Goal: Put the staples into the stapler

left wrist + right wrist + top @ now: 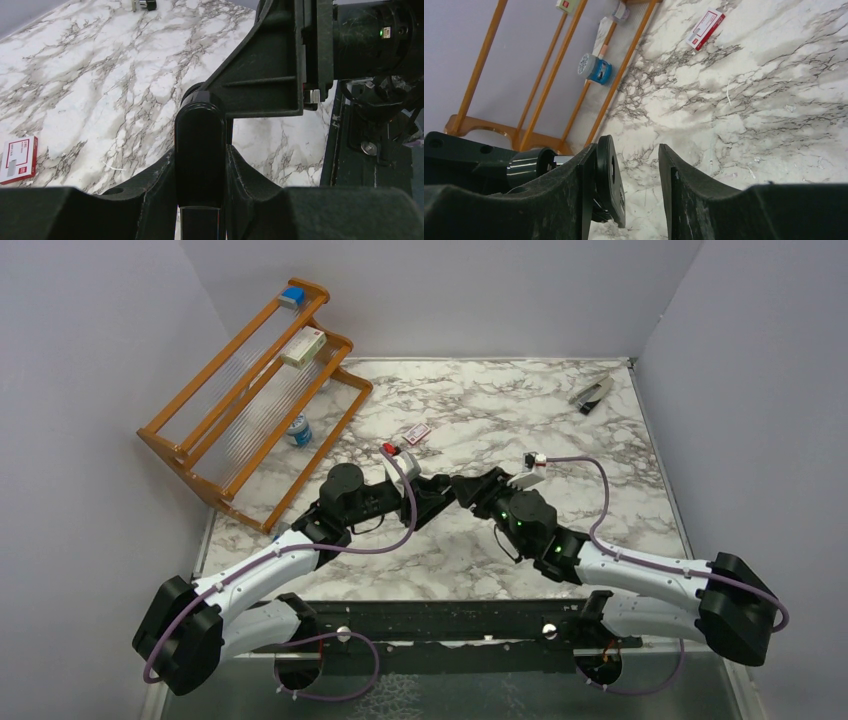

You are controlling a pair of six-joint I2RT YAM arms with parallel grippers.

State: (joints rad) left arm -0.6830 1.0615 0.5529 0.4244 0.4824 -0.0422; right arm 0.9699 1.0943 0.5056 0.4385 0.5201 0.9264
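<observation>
My left gripper point(200, 157) is shut on the black stapler point(199, 135), which stands upright between its fingers over the middle of the table. From the right, my right gripper point(629, 150) reaches the same stapler. A flat black part of the stapler point(614, 180) lies against its left finger point(586, 200), and a gap stays before the other finger point(676, 195), so it is open. In the top view both grippers point(440, 498) point(472, 490) meet at the centre. A red-and-white staples packet point(415, 433) point(705, 22) point(19, 159) lies flat on the marble behind them. The staples themselves are out of view.
A wooden rack point(250, 400) stands at the back left with small boxes on it and a grey-lidded blue jar point(595, 68) at its foot. A light grey stapler-like tool point(592, 392) lies at the back right corner. Grey walls close the table on three sides.
</observation>
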